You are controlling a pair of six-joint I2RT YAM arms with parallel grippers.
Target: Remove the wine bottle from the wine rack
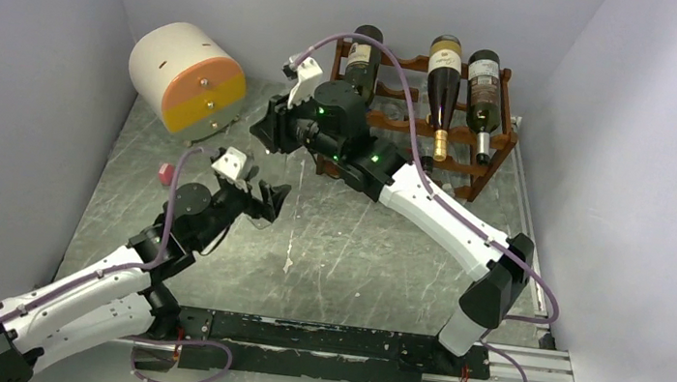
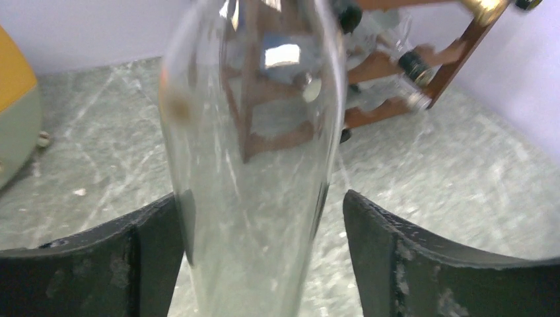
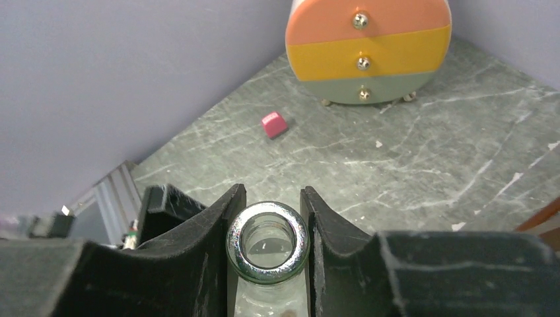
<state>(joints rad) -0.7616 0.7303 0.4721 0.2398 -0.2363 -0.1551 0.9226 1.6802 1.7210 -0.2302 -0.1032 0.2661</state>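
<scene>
**Clear glass wine bottle (image 2: 251, 172) held at the neck**

It is at 8 o'clock from the dark reddish-brown wooden wine rack (image 1: 504, 138), apart from it. Seen from above, its long axis runs 12 to 6 o'clock, mouth at 12. The right gripper (image 3: 271, 191) is clamped on the neck. The left gripper (image 2: 261, 198) gapes around the body. Below lies a grey-green marbled tabletop (image 1: 356, 252), enclosed by pale lilac walls (image 1: 28, 65).

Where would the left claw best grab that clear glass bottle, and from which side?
Probably the wide body of the clear bottle, coming side-on so both fingers close across its round walls. The right gripper holds the neck, and the left gripper stands open astride the body.
</scene>
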